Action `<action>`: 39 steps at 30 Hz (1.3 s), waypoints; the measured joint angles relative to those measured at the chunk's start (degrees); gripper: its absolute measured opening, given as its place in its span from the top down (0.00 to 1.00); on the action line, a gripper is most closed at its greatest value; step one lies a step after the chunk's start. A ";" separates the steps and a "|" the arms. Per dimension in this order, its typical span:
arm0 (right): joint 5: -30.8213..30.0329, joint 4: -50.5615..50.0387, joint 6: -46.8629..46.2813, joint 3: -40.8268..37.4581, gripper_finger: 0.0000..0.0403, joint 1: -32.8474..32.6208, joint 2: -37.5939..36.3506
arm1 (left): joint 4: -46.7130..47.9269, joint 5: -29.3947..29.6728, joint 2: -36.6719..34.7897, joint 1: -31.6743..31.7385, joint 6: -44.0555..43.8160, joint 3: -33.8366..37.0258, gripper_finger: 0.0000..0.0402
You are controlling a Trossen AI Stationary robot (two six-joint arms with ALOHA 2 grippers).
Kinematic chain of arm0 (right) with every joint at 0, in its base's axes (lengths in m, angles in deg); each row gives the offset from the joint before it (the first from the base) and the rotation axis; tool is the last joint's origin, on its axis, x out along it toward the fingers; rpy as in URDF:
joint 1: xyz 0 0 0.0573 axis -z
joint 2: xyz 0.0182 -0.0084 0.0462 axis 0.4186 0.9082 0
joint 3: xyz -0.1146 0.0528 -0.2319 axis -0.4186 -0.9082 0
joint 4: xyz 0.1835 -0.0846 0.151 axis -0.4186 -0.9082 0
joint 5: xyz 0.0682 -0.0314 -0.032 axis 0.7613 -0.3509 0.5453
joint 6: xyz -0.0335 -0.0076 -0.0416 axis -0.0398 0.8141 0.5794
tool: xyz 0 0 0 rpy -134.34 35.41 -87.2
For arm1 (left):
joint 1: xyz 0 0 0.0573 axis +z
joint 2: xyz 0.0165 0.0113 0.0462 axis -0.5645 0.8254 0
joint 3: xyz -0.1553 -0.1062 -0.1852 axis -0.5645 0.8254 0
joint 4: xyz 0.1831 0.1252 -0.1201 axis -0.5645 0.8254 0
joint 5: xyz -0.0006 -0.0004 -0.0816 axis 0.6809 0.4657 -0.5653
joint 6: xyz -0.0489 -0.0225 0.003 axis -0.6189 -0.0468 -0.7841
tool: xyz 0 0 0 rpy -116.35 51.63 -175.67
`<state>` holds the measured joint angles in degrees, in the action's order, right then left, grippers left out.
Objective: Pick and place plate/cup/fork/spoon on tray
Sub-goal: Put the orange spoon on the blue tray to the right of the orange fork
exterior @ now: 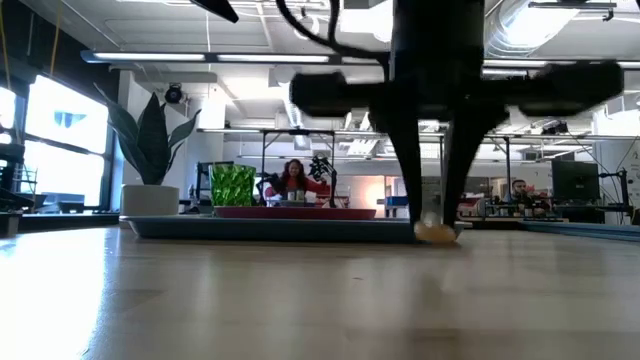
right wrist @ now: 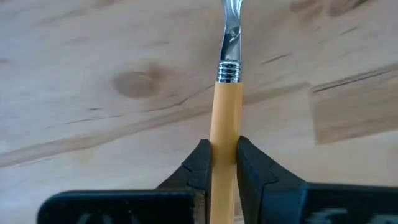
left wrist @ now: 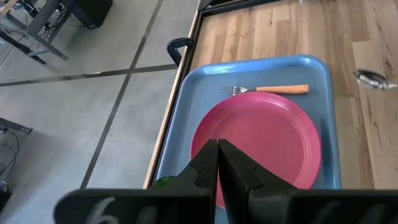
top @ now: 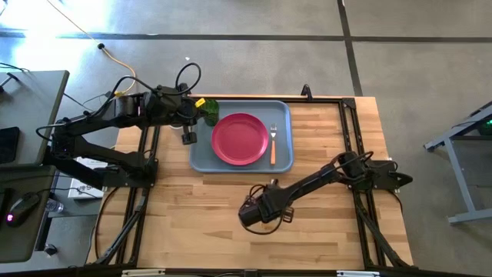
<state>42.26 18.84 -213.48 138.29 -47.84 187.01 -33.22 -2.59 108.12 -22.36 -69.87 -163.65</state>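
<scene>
Between the right gripper's fingers [right wrist: 219, 163] sits the orange handle of the spoon [right wrist: 224, 106], pinched on both sides, with the silver neck running forward over the bare wood; its bowl is out of that picture. From above, this right gripper [top: 254, 215] is low over the table [top: 200, 223], on the near side and well apart from the tray [top: 201, 159]. The spoon itself is hidden under the gripper there, and whether it is lifted off the wood or resting on it I cannot tell.

On the tray the pink plate [top: 240, 138] lies in the middle, the fork [top: 272, 145] just beside it toward the right arm's side, and the green cup [top: 209, 111] at the far left corner. The left gripper [left wrist: 218, 169] hangs over the tray's left part with its fingers pressed together on nothing.

By my reading the spoon is the last piece, and the step in hand is its pickup. Next it needs raising clear of the wood, carrying across to the tray, and setting down on a bare strip, likely beside the fork, without knocking the plate.
</scene>
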 joint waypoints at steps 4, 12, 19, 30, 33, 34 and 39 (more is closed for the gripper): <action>-3.25 -6.42 1.27 4.80 0.94 -0.35 -0.11 | 1.30 -0.03 0.00 0.00 -0.39 -0.02 0.99; -10.09 -23.36 5.76 15.02 0.94 1.05 -0.23 | 1.38 -0.20 0.00 0.00 -1.50 -0.02 0.99; -17.49 -28.70 19.76 19.36 0.94 5.54 -1.56 | 1.45 -0.64 0.00 0.00 -1.54 -0.02 0.99; -20.16 -28.91 42.51 17.28 0.94 17.21 -4.18 | 2.23 -0.44 0.02 0.03 -1.58 -0.02 0.99; -20.44 -28.91 48.74 15.64 0.94 20.07 -4.88 | 2.23 -0.35 0.02 0.34 -1.63 -0.02 0.99; -20.35 -29.04 50.30 15.37 0.94 20.87 -4.98 | 2.21 -0.22 0.02 0.49 -1.63 -0.02 0.99; -19.98 -28.80 57.42 12.79 0.94 24.60 -5.06 | 2.19 -0.17 0.02 1.99 -2.07 -0.02 0.99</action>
<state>22.29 -9.95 -156.05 151.08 -23.24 181.95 -31.03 -2.76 108.14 -20.37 -71.95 -163.67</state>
